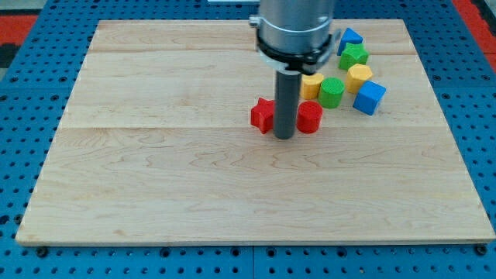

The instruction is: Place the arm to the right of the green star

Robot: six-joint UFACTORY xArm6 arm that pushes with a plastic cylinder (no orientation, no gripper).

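Note:
The green star [354,55] lies near the view's top right, in a cluster of blocks. My tip [284,137] rests on the board well to the left of and below it, between a red star [263,115] on its left and a red round block [309,117] on its right. The rod stands close against both red blocks.
Around the green star lie a blue triangular block [349,37], a yellow block [359,76], a blue cube [370,97], a green round block [332,91] and a yellow block [311,85] partly behind the rod. The wooden board [155,178] sits on a blue perforated surface.

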